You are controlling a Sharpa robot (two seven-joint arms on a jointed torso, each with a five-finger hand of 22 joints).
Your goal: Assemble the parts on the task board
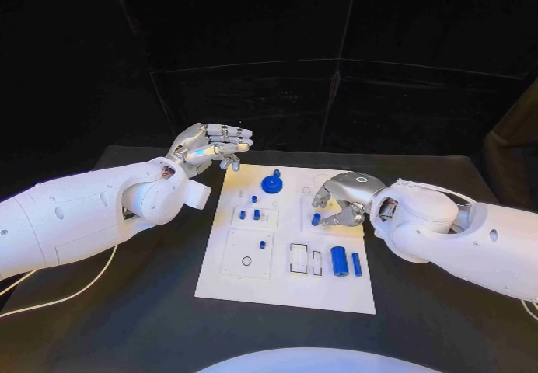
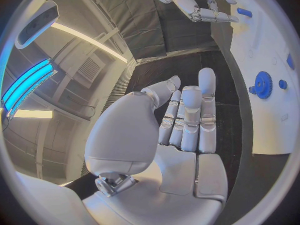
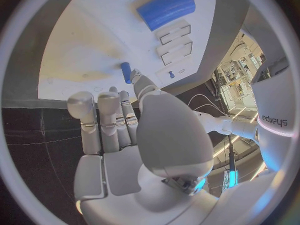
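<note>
The white task board [image 1: 225, 272] lies in the middle of the table. A blue gear [image 1: 273, 184] stands near its far edge and also appears in the left wrist view [image 2: 262, 84]. My right hand [image 1: 342, 198] hovers over the board's right side and reaches for a small blue peg [image 1: 316, 220]; the right wrist view shows the peg [image 3: 126, 72] at the thumb tip of the right hand [image 3: 125, 130], standing on the board. My left hand [image 1: 213, 145] is raised beyond the board's far left corner, its fingers [image 2: 187, 115] stretched out and holding nothing.
A thick blue cylinder [image 1: 339, 260] and a thin blue bar [image 1: 357, 264] lie at the board's near right, beside rectangular slots [image 1: 299, 258]. Small blue pegs [image 1: 256, 214] stand left of centre. The cylinder [image 3: 165, 9] lies on the near side of the right hand. Black table surrounds the board.
</note>
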